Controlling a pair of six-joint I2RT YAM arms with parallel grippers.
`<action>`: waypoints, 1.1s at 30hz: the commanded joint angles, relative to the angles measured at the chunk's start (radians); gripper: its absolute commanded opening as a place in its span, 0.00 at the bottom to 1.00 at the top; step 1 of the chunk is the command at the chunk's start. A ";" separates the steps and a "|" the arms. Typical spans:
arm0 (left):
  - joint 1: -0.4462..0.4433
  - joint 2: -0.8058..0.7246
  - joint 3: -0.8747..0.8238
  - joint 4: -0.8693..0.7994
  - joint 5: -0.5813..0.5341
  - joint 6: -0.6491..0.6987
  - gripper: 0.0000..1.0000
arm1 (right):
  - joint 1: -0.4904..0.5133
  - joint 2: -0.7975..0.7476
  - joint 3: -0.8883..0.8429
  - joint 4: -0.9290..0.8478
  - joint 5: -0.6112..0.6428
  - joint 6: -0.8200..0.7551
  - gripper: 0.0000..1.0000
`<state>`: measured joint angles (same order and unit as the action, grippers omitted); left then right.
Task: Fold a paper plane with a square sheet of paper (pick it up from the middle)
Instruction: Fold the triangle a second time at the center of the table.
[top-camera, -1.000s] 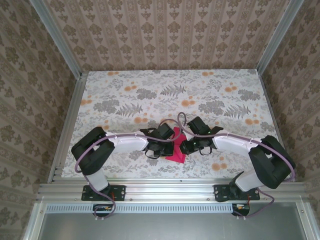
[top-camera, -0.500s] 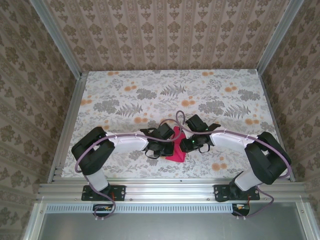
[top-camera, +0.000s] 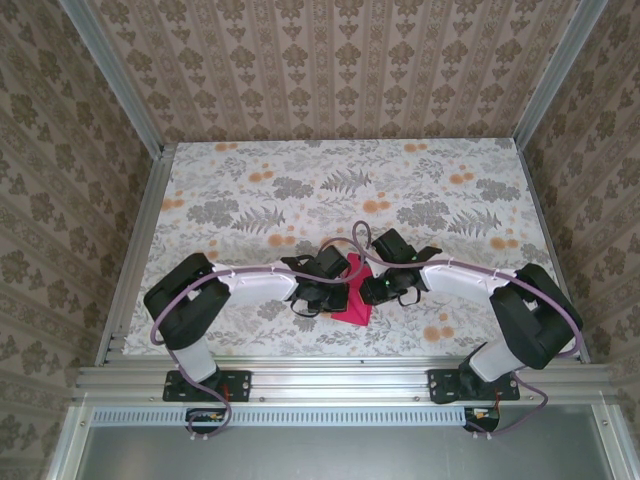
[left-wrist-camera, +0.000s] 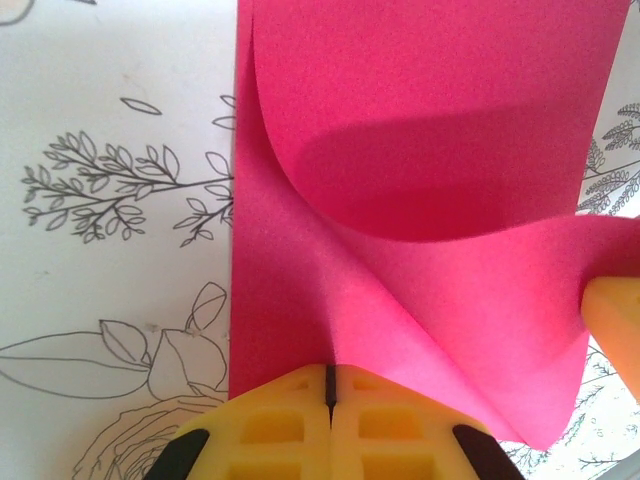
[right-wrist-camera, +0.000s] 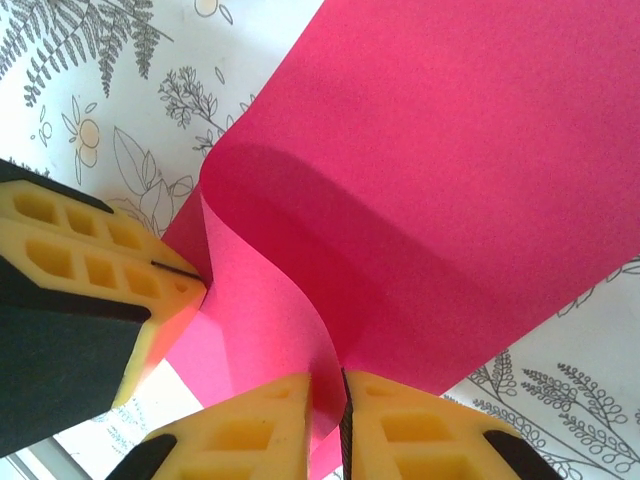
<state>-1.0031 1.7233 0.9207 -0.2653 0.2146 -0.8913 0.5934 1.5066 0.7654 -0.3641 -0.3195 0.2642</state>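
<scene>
Top external view: the thin, bright magenta-red square sheet of paper (top-camera: 353, 302) sits close to the near edge of the floral-print table (top-camera: 450, 180), about midway between its left and right edges. The black-and-white left arm (top-camera: 250, 285) and right arm (top-camera: 460, 280) both bend inward toward the sheet. The left gripper (top-camera: 335, 288) meets its left side and the right gripper (top-camera: 366, 290) its right side; finger positions cannot be resolved from this height. Left wrist view: the left gripper (left-wrist-camera: 328, 375) has its two yellow ribbed fingers pressed together with only a thin dark seam between them, pinching the near edge of the sheet (left-wrist-camera: 430, 100). From that pinch the paper rises in a fold. The right part of the sheet curls up and over in a smooth arc, casting a shadow on the flat portion beyond. The flat portion rests on the table (left-wrist-camera: 110, 100). A yellow fingertip (left-wrist-camera: 615, 325) of the right gripper touches the curled paper at the right. Right wrist view: the right gripper (right-wrist-camera: 340, 390) has its yellow fingers nearly closed, with a lifted flap of the sheet (right-wrist-camera: 480, 150) running down into the narrow slot between them. The left gripper (right-wrist-camera: 200, 285) is just beside it on the left, clamped on an adjacent raised fold of the same sheet. The rest of the sheet lies flat on the table (right-wrist-camera: 110, 100) beyond both grippers.
</scene>
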 joint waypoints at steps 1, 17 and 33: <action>-0.008 0.032 0.018 -0.060 -0.030 0.033 0.04 | -0.004 -0.010 0.002 -0.045 -0.007 0.004 0.17; -0.013 0.035 0.029 -0.066 -0.031 0.037 0.05 | -0.004 0.041 0.044 -0.061 0.057 0.007 0.17; -0.016 0.035 0.030 -0.075 -0.035 0.037 0.05 | -0.004 0.063 0.052 -0.070 0.088 0.004 0.18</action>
<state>-1.0084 1.7329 0.9386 -0.2886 0.2043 -0.8772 0.5934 1.5578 0.7975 -0.4095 -0.2573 0.2646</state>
